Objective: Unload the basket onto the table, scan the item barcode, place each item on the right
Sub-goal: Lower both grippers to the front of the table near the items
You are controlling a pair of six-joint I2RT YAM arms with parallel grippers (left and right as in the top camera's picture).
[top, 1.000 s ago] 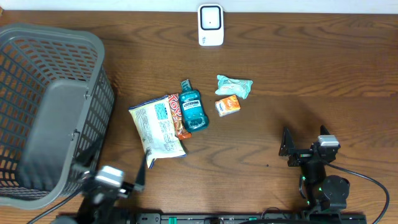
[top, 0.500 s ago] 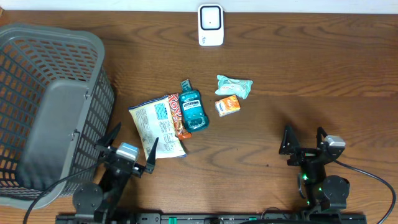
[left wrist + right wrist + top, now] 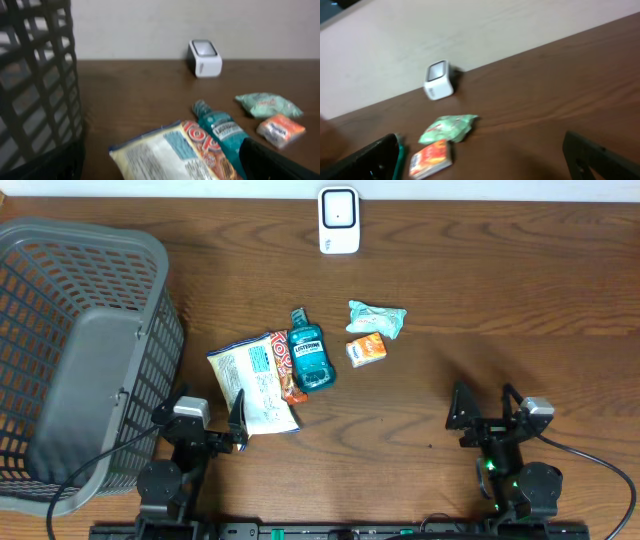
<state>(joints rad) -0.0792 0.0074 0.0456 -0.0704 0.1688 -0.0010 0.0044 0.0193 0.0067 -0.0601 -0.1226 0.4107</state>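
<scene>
Approach is the step in hand, as I judge it: nothing is picked up and nothing is at the scanner [image 3: 339, 220], which stands upright at the far edge of the tabletop [image 3: 520, 280].

My left claw [image 3: 200, 413] hangs low at the near edge with its jaws spread wide and empty, between the basket [image 3: 150, 242] and the snack bag [image 3: 252, 383]; one finger is just beside the bag's near corner. My right claw [image 3: 485, 404] is spread wide and empty too, with bare wood ahead of it.

Five candidate items lie mid-table. The snack bag lies flat, and the mouthwash bottle [image 3: 308, 355] lies on its side, with a narrow red snack pack between them. To the right, apart from those three, are an orange packet [image 3: 366, 350] and a green packet [image 3: 377, 318], close together. I cannot make out a barcode on any of them from here.

The next move calls for choosing one item and closing on it cleanly. The orange packet looks the easiest for my right claw, small and lying clear of the bottle. I would reach forward and left, come down over its narrow sides, then carry it toward the scanner and turn it until the printed code faces the window. The bag is nearer my left claw, but it is wide, crinkly and may drag the bottle along.
</scene>
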